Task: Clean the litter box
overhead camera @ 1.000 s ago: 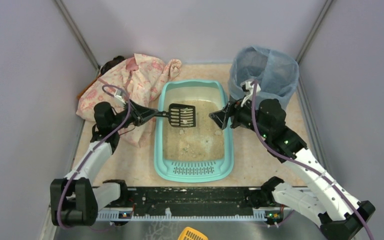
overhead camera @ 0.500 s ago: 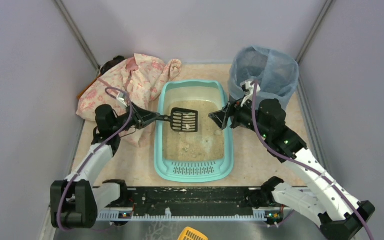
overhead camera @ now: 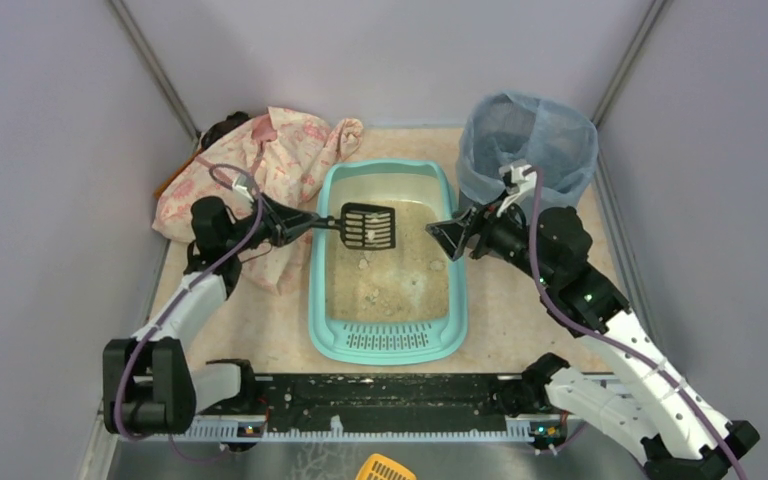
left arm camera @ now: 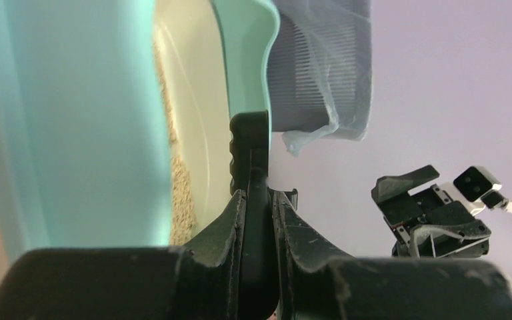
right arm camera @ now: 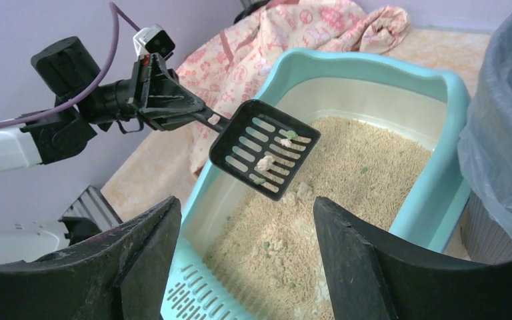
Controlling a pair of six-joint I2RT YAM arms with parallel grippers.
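The turquoise litter box [overhead camera: 316, 262] lies mid-table with beige litter [overhead camera: 400, 275] and pale clumps in it; it also shows in the right wrist view [right arm camera: 367, 67] and the left wrist view [left arm camera: 73, 120]. My left gripper [overhead camera: 298, 225] is shut on the handle of a black slotted scoop [overhead camera: 368, 226], held above the litter at the box's left side. The scoop [right arm camera: 265, 148] carries a few small clumps. In the left wrist view the fingers [left arm camera: 230, 223] clamp the scoop handle [left arm camera: 253, 160]. My right gripper [overhead camera: 444, 238] is open and empty over the box's right rim, its fingers [right arm camera: 143, 247] spread wide.
A grey bin lined with a blue bag [overhead camera: 528, 145] stands at the back right, just behind my right gripper. A pink patterned cloth [overhead camera: 260, 165] is heaped at the back left. A yellow slotted item [overhead camera: 385, 468] lies at the near edge.
The left gripper dipped the scoop towards the litter, then raised it again with clumps on it. The right arm shifted slightly to the right, and its gripper stays open.
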